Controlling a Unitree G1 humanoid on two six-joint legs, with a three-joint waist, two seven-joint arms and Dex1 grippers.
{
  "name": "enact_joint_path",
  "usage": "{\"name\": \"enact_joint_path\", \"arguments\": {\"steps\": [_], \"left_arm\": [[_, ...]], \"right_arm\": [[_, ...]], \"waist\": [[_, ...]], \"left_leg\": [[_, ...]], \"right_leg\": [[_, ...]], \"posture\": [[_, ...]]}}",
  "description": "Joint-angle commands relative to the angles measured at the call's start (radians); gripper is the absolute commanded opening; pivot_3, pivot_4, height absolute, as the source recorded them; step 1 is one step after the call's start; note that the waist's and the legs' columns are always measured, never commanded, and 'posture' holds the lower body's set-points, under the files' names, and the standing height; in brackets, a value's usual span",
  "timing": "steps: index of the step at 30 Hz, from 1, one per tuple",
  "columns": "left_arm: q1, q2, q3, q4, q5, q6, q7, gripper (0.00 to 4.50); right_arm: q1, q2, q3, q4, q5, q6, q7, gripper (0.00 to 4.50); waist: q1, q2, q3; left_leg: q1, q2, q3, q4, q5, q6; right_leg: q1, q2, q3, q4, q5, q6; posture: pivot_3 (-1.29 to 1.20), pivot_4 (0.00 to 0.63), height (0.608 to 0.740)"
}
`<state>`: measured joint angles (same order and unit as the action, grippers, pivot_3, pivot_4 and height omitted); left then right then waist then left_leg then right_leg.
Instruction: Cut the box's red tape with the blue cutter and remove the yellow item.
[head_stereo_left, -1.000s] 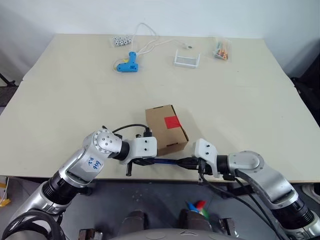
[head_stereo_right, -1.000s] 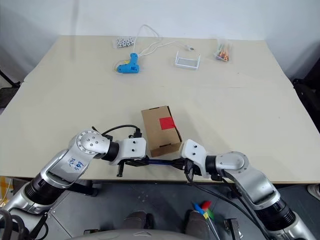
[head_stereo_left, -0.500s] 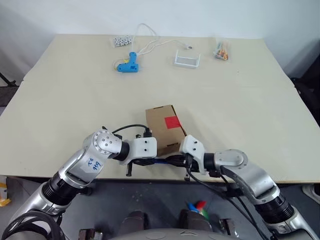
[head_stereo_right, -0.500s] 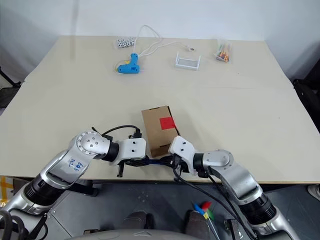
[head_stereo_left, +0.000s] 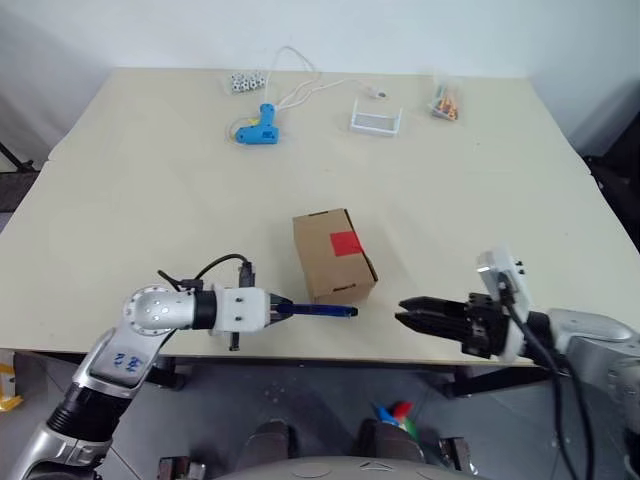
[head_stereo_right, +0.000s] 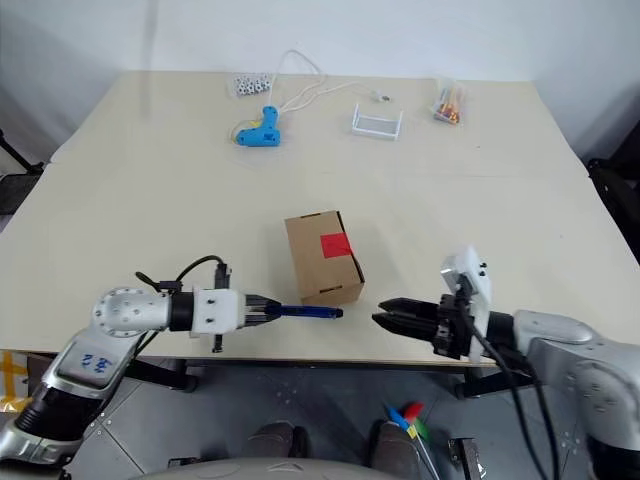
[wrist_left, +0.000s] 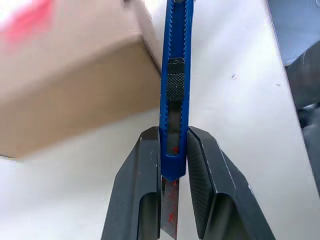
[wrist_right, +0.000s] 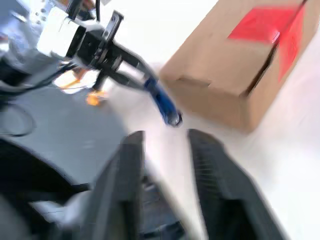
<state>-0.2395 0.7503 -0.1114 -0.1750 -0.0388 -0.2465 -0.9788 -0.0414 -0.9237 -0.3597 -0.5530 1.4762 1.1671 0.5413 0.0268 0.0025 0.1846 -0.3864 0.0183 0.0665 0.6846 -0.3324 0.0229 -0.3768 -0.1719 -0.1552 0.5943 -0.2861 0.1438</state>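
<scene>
In left hand (head_stereo_left: 283, 309): slim blue cutter (head_stereo_left: 322, 310)

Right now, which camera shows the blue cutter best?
The left wrist view: the blue cutter stands sharp and close there, clamped between the left end effector's fingers beside the box. Both head views show it small and side-on, pointing past the box. The right wrist view shows its tip, blurred.

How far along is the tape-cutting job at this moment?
Done: the left end effector is shut on the blue cutter, held by the box's near side. In hand: the right end effector stands open, apart from the cutter. Left: the red tape looks uncut, the flaps are closed, and the yellow item isn't out.
</scene>
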Motion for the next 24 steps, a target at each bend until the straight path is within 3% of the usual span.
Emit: {"name": "enact_joint_path", "arguments": {"steps": [1, 5, 6, 11, 18, 21, 24], "left_arm": [[-0.014, -0.022, 0.030, -0.023, -0.016, -0.101, 0.037, 0.44], [-0.061, -0.062, -0.004, -0.043, 0.014, -0.087, 0.060, 0.44], [-0.077, -0.076, -0.014, -0.046, 0.023, -0.086, 0.067, 0.44], [-0.122, -0.097, -0.055, -0.035, 0.039, -0.083, 0.057, 0.44], [-0.161, -0.130, -0.074, -0.024, 0.044, -0.052, 0.079, 0.44], [-0.165, -0.127, -0.070, -0.013, 0.051, -0.058, 0.082, 0.44], [-0.165, -0.125, -0.070, -0.011, 0.051, -0.058, 0.084, 0.44]], "right_arm": [[0.026, -0.148, 0.022, 0.016, 0.397, -0.065, -0.283, 2.85], [-0.034, -0.163, 0.147, 0.003, 0.496, -0.187, -0.436, 4.29], [-0.060, -0.137, 0.182, 0.002, 0.496, -0.215, -0.473, 4.48], [-0.210, -0.052, 0.337, 0.013, 0.496, -0.268, -0.623, 4.48], [-0.348, 0.024, 0.429, 0.072, 0.496, -0.253, -0.714, 4.48], [-0.360, 0.036, 0.446, 0.085, 0.496, -0.246, -0.734, 3.93], [-0.364, 0.052, 0.453, 0.088, 0.496, -0.243, -0.740, 3.01]], "waist": [[-0.001, 0.000, 0.000], [0.000, -0.003, -0.001], [-0.001, -0.003, -0.001], [-0.001, -0.003, -0.001], [0.002, -0.003, -0.001], [0.001, -0.003, -0.001], [-0.001, -0.003, -0.001]], "left_leg": [[0.000, -0.001, 0.001, 0.000, 0.000, 0.000], [0.000, -0.004, 0.002, 0.001, 0.000, 0.001], [0.000, -0.004, 0.002, 0.001, 0.000, 0.001], [-0.001, -0.004, 0.003, 0.001, 0.001, 0.001], [-0.002, -0.004, 0.002, 0.001, 0.001, 0.001], [-0.002, -0.004, 0.002, 0.001, 0.001, 0.001], [-0.002, -0.004, 0.002, 0.001, 0.000, 0.001]], "right_leg": [[0.000, 0.000, 0.000, 0.000, 0.000, 0.000], [0.001, 0.000, -0.001, -0.002, 0.000, 0.001], [0.001, 0.000, -0.001, -0.002, 0.000, 0.001], [0.000, 0.001, -0.001, -0.002, 0.001, 0.001], [0.000, 0.001, -0.001, -0.002, 0.001, 0.001], [0.000, 0.001, -0.002, -0.003, 0.001, 0.001], [0.000, 0.001, -0.002, -0.003, 0.001, 0.001]], "posture": [[0.00, 0.150, 0.740], [0.00, 0.150, 0.740], [0.00, 0.150, 0.740], [0.00, 0.150, 0.740], [0.00, 0.150, 0.740], [0.00, 0.150, 0.740], [0.00, 0.150, 0.740]]}}
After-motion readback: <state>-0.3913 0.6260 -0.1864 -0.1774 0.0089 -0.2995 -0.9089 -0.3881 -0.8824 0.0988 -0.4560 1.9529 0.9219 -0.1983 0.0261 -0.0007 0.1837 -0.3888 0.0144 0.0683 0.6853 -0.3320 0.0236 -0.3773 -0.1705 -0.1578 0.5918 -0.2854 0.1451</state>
